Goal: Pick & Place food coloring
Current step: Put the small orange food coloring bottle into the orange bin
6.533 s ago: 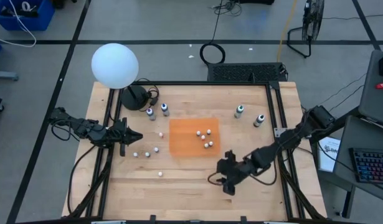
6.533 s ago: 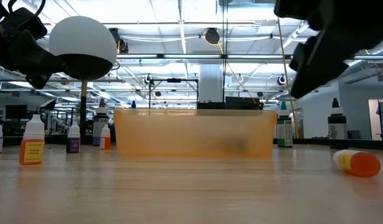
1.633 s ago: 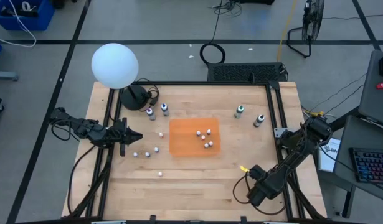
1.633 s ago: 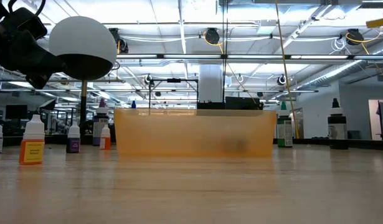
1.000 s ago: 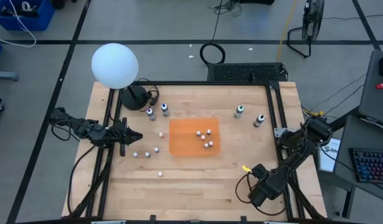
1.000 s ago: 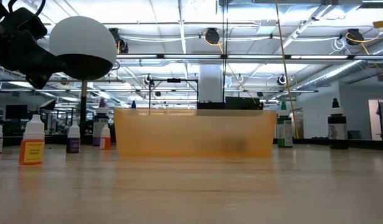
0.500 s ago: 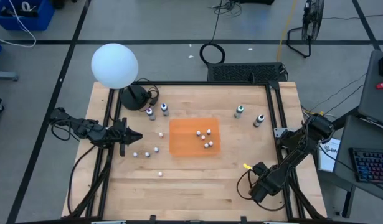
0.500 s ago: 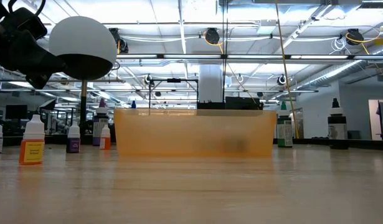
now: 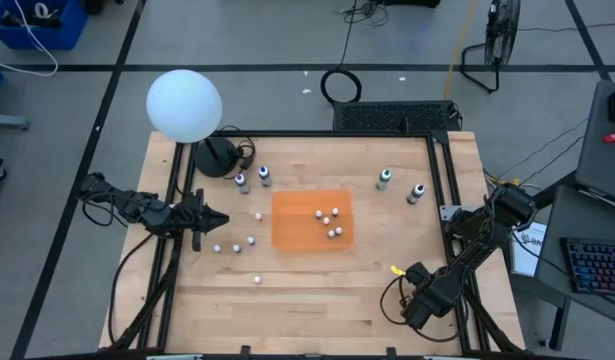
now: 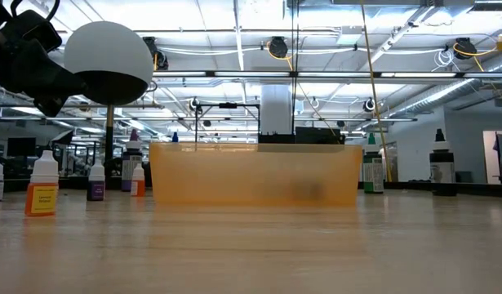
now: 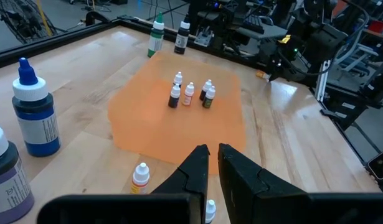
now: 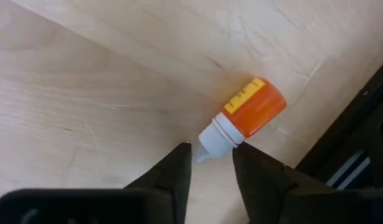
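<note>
A small orange food coloring bottle (image 12: pixel 244 118) with a white cap lies on its side on the wood near the table's right edge (image 9: pixel 395 268). My right gripper (image 12: pixel 213 163) points down over its cap end, its fingers closed in on the cap. Several small bottles (image 9: pixel 329 220) stand on the orange mat (image 9: pixel 297 235) at the table's middle. A few more (image 9: pixel 235 245) stand left of the mat, and taller ones (image 9: pixel 252 180) (image 9: pixel 385 178) stand behind it. My left gripper (image 11: pixel 211 152) waits shut at the left of the mat. My right gripper has the orange bottle's white cap and nozzle (image 12: pixel 217 138) between its two fingers, which reach it only at their free ends. They come from above, pointing down. The bottle lies on its side on the table, its orange body sticking out beyond the fingers.
A black frame rail (image 12: pixel 359 143) runs right beside the orange bottle along the table's right side. A big white globe lamp (image 9: pixel 184 105) stands at the far left corner. Bare wood lies between the mat and the near edge.
My right gripper has moved across the table and down to the orange bottle lying near the right rail. The bottle has moved from where it was.
</note>
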